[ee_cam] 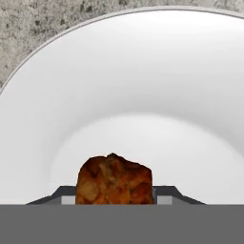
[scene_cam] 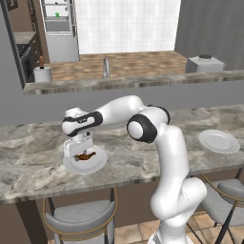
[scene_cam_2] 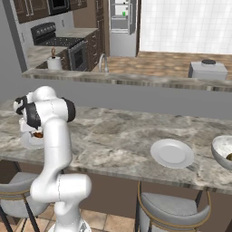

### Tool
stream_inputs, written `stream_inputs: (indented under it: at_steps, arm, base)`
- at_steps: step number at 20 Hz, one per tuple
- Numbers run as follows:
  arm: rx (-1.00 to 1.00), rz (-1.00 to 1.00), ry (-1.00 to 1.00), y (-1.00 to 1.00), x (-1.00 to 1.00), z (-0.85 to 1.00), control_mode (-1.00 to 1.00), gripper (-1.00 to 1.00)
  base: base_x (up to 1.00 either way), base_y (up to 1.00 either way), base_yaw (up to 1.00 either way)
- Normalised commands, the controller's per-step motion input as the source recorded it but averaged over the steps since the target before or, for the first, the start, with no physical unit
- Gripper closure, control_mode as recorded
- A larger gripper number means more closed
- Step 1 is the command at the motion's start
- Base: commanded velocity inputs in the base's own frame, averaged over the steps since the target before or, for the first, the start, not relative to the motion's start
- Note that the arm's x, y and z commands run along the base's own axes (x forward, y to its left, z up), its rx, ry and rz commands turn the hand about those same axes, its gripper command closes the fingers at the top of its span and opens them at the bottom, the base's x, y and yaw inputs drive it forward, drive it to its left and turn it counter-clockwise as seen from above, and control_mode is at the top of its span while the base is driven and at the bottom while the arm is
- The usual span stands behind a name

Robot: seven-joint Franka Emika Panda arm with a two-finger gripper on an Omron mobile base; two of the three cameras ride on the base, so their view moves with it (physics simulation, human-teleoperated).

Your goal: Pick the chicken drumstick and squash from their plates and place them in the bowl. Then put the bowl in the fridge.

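You see the marble counter [scene_cam: 28,157] running left to right across the scene, with the open fridge [scene_cam: 58,24] far behind it at the back of the kitchen. The arm reaches left and down over the left plate [scene_cam: 97,163], which lies flat near the counter's near edge. The second plate [scene_cam: 219,141] lies well apart to the right, and the bowl [scene_cam_2: 223,149] sits further right still. The gripper [scene_cam: 82,153] is lowered onto the left plate. In the hand view, the chicken drumstick [ee_cam: 114,180] sits directly between the two finger tips, resting on the white plate. You cannot tell whether the fingers already press it.
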Motion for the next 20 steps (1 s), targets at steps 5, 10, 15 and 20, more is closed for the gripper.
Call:
stream_inputs:
  at_steps: [5, 10, 15, 20]
  arm:
    - [0.00, 0.00, 0.00, 0.00, -0.05, 0.06, -1.00, 1.00]
    - [-0.01, 0.00, -0.01, 0.00, -0.22, 0.42, -1.00, 1.00]
    - [-0.01, 0.00, -0.02, -0.09, -0.39, 0.51, -1.00, 1.00]
    - [-0.03, -0.11, -0.01, -0.32, -0.27, 0.31, -1.00, 1.00]
  base:
    - [0.00, 0.00, 0.00]
    - [0.00, 0.00, 0.00]
    - [0.00, 0.00, 0.00]
    - [0.00, 0.00, 0.00]
